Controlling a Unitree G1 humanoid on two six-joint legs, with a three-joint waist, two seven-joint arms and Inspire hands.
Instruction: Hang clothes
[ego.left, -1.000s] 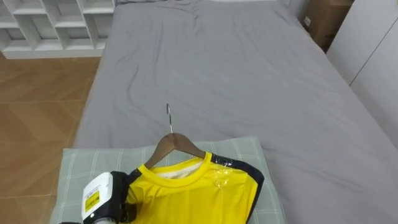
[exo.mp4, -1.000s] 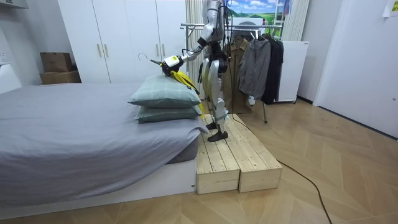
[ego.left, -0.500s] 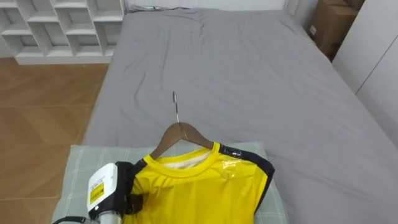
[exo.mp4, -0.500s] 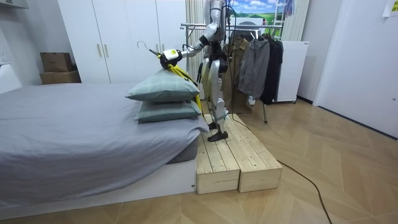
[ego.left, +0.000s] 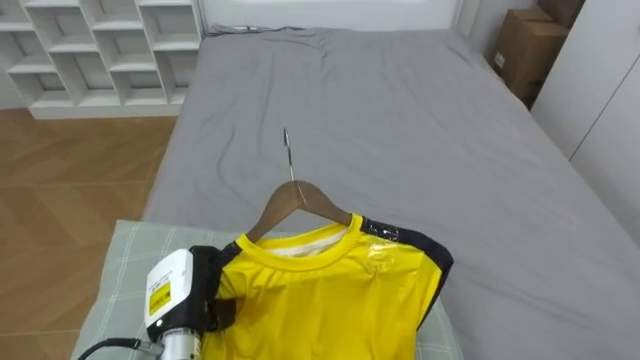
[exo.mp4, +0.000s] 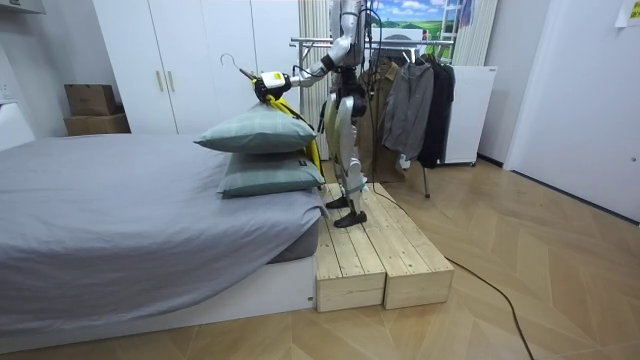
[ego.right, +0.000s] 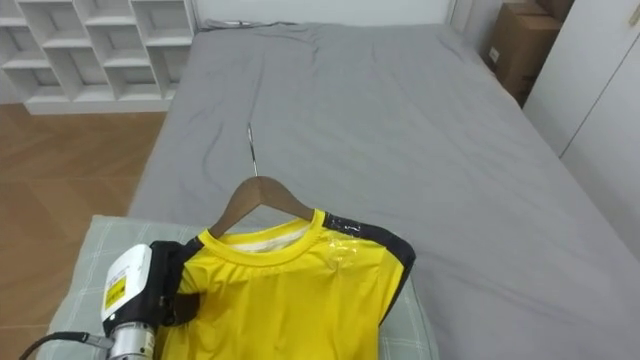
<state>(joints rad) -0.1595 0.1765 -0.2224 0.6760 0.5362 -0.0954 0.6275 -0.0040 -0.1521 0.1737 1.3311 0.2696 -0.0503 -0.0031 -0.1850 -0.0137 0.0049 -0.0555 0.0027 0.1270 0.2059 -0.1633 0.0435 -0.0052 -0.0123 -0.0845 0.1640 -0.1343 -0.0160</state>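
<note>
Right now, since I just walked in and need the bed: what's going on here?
The robot stands on a pale wooden platform beside the grey bed. Its left hand grips a yellow T-shirt with dark sleeves on a brown wooden hanger, held above two green pillows. A clothes rack stands behind it.
</note>
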